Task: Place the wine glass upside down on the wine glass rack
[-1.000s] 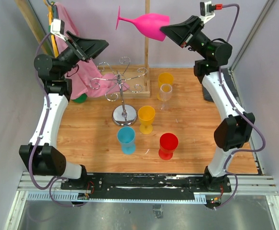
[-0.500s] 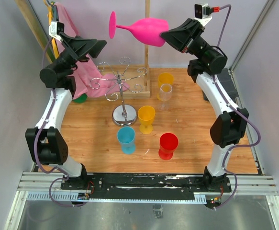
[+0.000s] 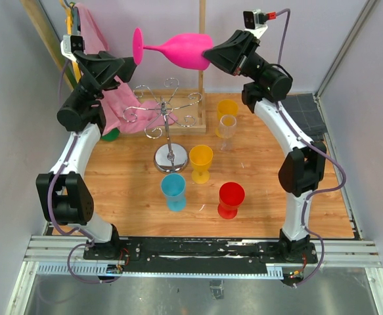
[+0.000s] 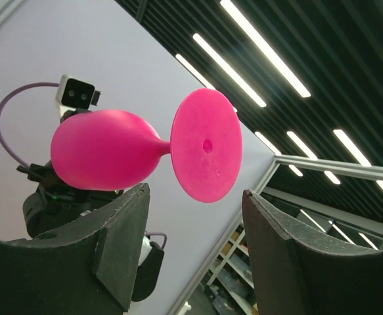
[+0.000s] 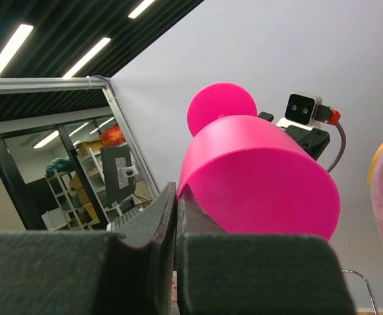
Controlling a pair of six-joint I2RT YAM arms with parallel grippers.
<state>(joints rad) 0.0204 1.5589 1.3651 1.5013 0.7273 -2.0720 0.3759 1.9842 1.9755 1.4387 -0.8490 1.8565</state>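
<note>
A pink wine glass [image 3: 178,50] is held sideways high above the table, its round foot [image 3: 138,46] pointing left. My right gripper [image 3: 211,58] is shut on the rim of its bowl [image 5: 263,177]. My left gripper [image 3: 127,65] is open, raised, with its fingers just below and left of the foot [image 4: 205,144]; it does not touch the glass. The silver wire rack [image 3: 165,115] with a round shiny base [image 3: 171,158] stands on the table below, its curled arms bare.
Orange [image 3: 227,109], clear [image 3: 227,129], yellow [image 3: 201,162], blue [image 3: 173,191] and red [image 3: 230,199] glasses stand upright right of and in front of the rack. A wooden frame with an upright post [image 3: 202,65] stands behind it. A pink cloth [image 3: 112,105] hangs at the back left.
My right arm has carried the pink glass leftward and tilted it nearer to horizontal. My left gripper has risen toward the glass's foot.
</note>
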